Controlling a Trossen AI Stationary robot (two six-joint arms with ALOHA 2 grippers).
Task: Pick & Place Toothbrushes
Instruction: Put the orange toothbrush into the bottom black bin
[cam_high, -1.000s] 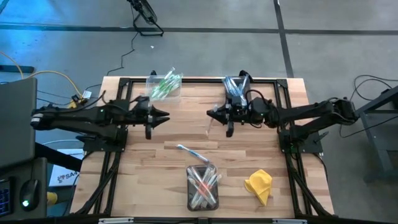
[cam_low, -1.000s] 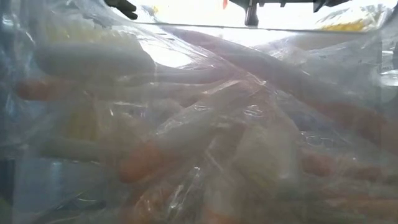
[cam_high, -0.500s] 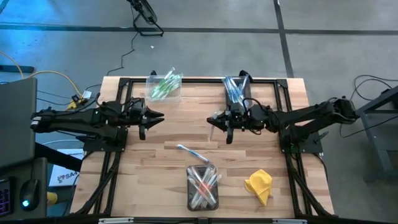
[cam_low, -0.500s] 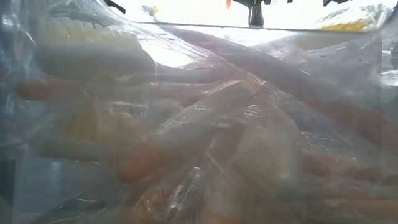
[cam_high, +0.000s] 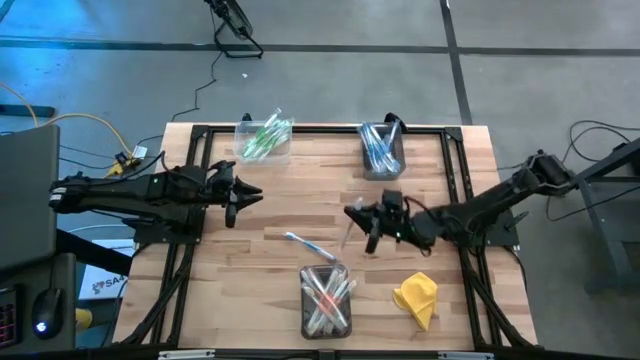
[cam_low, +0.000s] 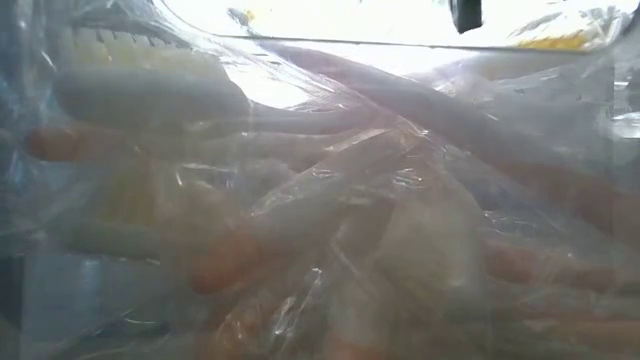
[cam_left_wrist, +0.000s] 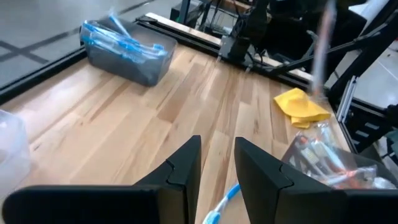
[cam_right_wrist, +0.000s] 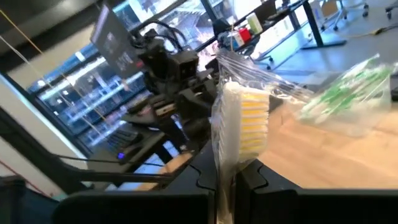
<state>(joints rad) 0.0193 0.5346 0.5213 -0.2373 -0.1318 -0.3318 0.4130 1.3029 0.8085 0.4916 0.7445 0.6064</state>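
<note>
One wrapped toothbrush stands clamped upright in your right end effector, so carry it level to whichever sorting bin matches its colour, while the left end effector waits half apart.

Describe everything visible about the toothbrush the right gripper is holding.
The wrapped yellow-bristled toothbrush sits in clear crinkled plastic film, its white handle pinched between the shut fingers of the right gripper. It stands upright from the fingers, head up, bristles in pale yellow rows. From above it shows as a thin pale stick at the gripper's tip over the table's middle, lifted clear of the wood. Nothing else touches it.
</note>
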